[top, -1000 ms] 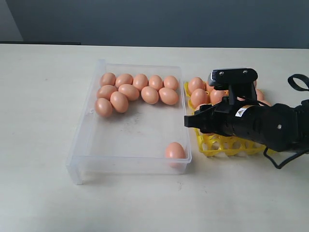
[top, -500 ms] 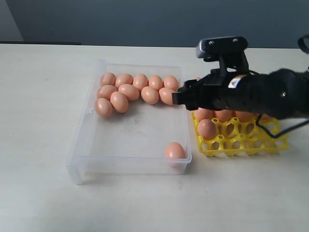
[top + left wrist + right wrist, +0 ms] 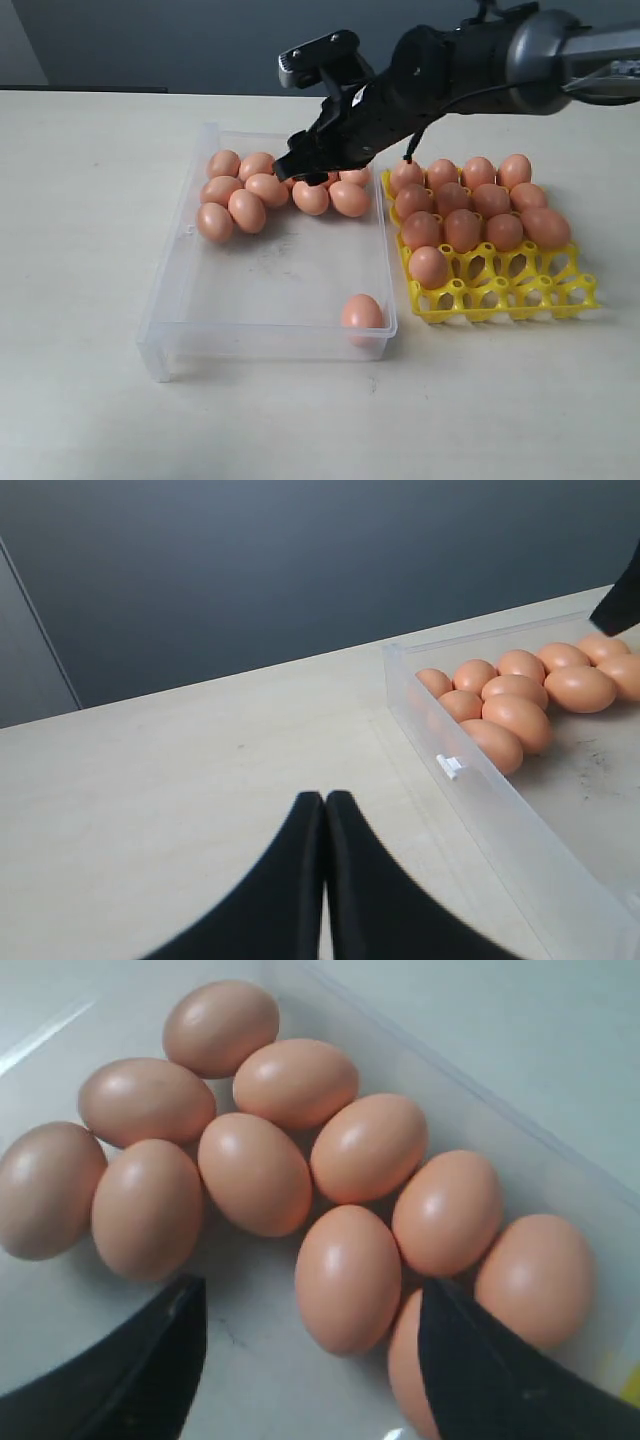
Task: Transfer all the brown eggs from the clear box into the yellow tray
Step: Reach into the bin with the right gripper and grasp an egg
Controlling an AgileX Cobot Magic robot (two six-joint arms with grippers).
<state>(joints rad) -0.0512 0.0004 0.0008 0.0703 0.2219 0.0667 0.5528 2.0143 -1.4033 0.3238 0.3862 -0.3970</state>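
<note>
Your right hand hangs over the 12 o'clock end of the clear box, just above the brown eggs clustered there. Its wrist camera shows the fingers spread wide with nothing between them. One egg is partly hidden behind the other finger, so you cannot see its full outline. From the exterior camera the hand and forearm cover part of the far row, so the eggs there cannot be counted from that view.

One lone egg sits apart from the rest in the box's 5 o'clock corner, against the near wall.

The yellow tray stands on the desk just beside the box, at its 3 o'clock. Its three far rows are full, one more egg sits at the 9 o'clock end of the next row, and the near cups are open.

Your left hand is out of the exterior view. Its own camera shows the fingers pressed together, holding nothing, above bare desk near the box. That view cuts the box off at the frame edge.
</note>
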